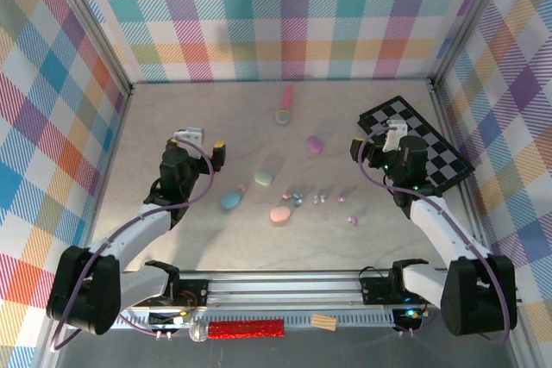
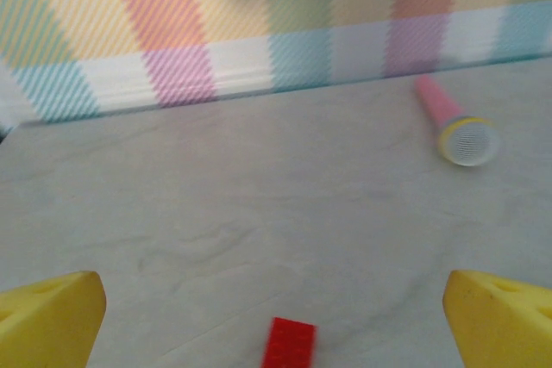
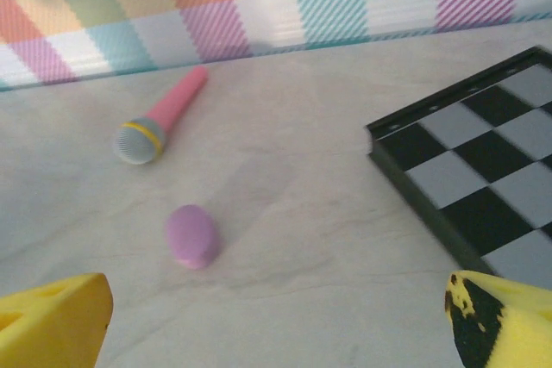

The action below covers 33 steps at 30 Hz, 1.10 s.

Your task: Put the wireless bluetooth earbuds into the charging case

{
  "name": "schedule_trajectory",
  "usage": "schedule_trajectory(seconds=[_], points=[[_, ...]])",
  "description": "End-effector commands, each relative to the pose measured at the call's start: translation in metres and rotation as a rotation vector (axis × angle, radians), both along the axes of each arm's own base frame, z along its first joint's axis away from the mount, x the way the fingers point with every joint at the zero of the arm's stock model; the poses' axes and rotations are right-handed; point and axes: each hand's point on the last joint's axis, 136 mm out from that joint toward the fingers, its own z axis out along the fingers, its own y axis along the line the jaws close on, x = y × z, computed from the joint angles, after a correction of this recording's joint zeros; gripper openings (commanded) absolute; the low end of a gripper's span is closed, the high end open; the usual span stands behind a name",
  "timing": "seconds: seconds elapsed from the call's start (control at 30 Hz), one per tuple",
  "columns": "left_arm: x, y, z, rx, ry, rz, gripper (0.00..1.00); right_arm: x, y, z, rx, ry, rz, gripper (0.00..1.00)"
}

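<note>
A pale, marble-patterned tabletop (image 1: 216, 118) sits enclosed on three sides by pastel plaid walls (image 1: 293, 15), which meet at slanting metal struts (image 1: 90, 32), all under soft, even light.

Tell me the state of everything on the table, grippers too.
Left gripper: open, empty.
Right gripper: open, empty.
Earbuds: loose on the table, outside the cases.
Purple case: shut.
Blue case, mint case, pink case: look shut.
Toy microphone: lying on its side.
Chessboard: lying flat.
</note>
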Motion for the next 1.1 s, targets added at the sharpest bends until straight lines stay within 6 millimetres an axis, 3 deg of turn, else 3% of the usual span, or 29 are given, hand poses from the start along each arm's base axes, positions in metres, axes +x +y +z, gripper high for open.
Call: schedule_trajectory(seconds=[0.0,0.13,0.23,0.33,0.5,0.73,0.9,1.07], points=[[-0.018,-0.040,0.001,0.068,0.049,-0.170,1.00,-0.024,0.024,-0.009,0.161,0.150,0.082,0.99],[-0.046,-0.087,0.000,0.094,0.099,-0.392,1.00,-0.040,0.043,-0.009,0.271,0.242,0.141,0.99],[-0.079,-0.128,-0.007,0.105,0.180,-0.632,1.00,-0.055,0.059,-0.011,0.342,0.321,0.194,0.99],[-0.104,-0.152,-0.021,0.164,0.248,-0.770,1.00,-0.072,0.077,-0.018,0.389,0.396,0.241,0.99],[-0.128,-0.164,-0.046,0.201,0.375,-0.886,1.00,-0.095,0.098,-0.037,0.439,0.525,0.277,0.99],[-0.141,-0.177,-0.081,0.304,0.493,-0.993,0.92,-0.113,0.117,-0.054,0.448,0.615,0.312,0.99],[-0.144,-0.195,-0.112,0.385,0.554,-1.047,0.82,-0.118,0.120,-0.064,0.476,0.644,0.297,0.99],[-0.147,-0.210,-0.133,0.436,0.609,-1.085,0.78,-0.123,0.118,-0.071,0.484,0.674,0.278,0.99]])
